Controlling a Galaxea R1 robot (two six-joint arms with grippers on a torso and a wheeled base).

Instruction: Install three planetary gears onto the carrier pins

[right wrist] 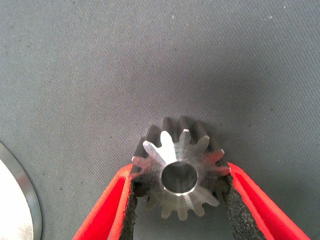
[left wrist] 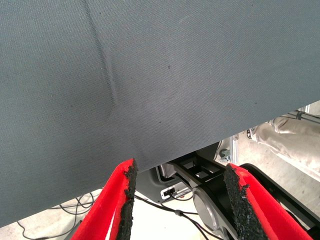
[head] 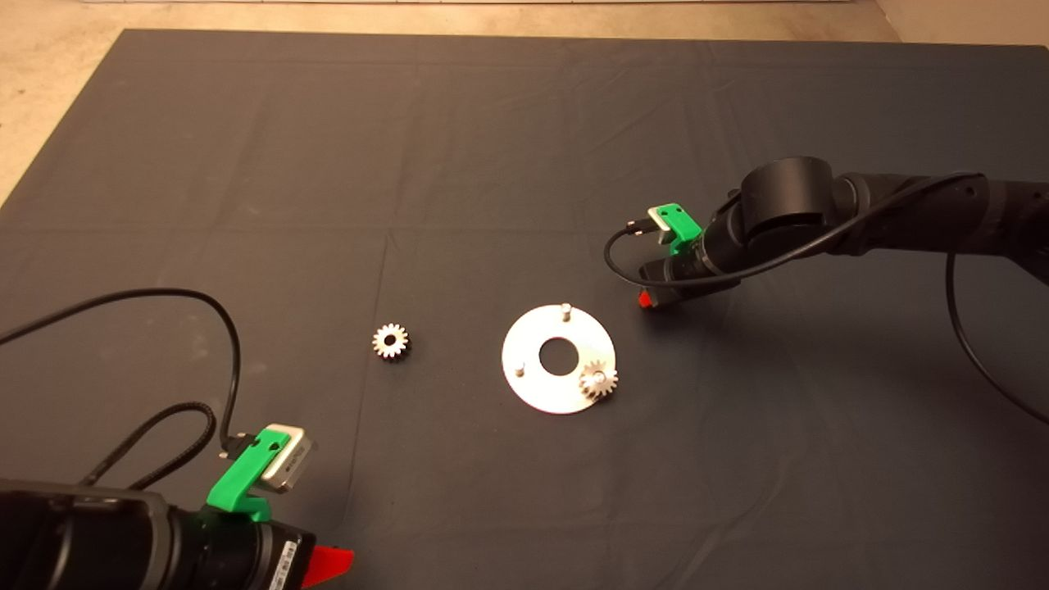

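Note:
The silver carrier disc [head: 533,344] lies mid-mat with a large central hole. Two of its pins stand bare, one at the far side [head: 565,310] and one at the left [head: 519,370]. One planetary gear [head: 598,379] sits on the third pin, at the disc's right front. A second gear [head: 390,341] lies loose on the mat, left of the disc. My right gripper [head: 647,299] is low over the mat just right of the disc. In the right wrist view it [right wrist: 180,172] is shut on a third gear [right wrist: 175,147], with the pads against its teeth. That gear is hidden in the head view.
My left gripper [head: 328,565] is parked at the mat's front left edge, open [left wrist: 180,200] and empty. The disc's rim [right wrist: 22,200] shows beside the held gear. A black cable [head: 205,344] loops over the mat at the left. The floor shows beyond the mat's edge.

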